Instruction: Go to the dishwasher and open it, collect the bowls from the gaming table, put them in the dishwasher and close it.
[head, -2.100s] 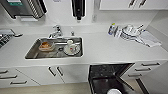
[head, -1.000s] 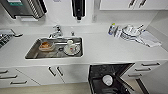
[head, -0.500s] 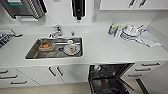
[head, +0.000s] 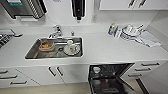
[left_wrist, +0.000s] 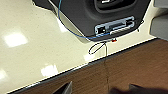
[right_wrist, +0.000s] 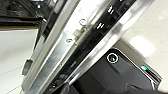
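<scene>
The dishwasher (head: 110, 80) stands open under the counter, right of the sink, its interior dark with wire racks. A small pale round item (head: 96, 70) sits in the rack; I cannot tell whether it is a bowl. Its door (head: 126, 75) is folded down at the opening's bottom. In the right wrist view the door's steel edge (right_wrist: 75, 47), with a dark control strip, runs close past my right gripper (right_wrist: 100, 90), which is open and holds nothing. My left gripper (left_wrist: 100, 91) is open and empty above the floor beside the robot's dark base (left_wrist: 100, 15). The gaming table is out of view.
The steel sink (head: 32, 53) holds a dish with orange food (head: 46, 45) and a cup on a plate (head: 71, 49). A dish pile (head: 130, 31) and a bottle (head: 111, 28) stand on the white counter (head: 112, 50). White cabinet doors (head: 52, 73) and drawers flank the dishwasher.
The head view has hardly shifted and the dishwasher stays open. A pale round shape in its rack looked about as large a second ago as now.
</scene>
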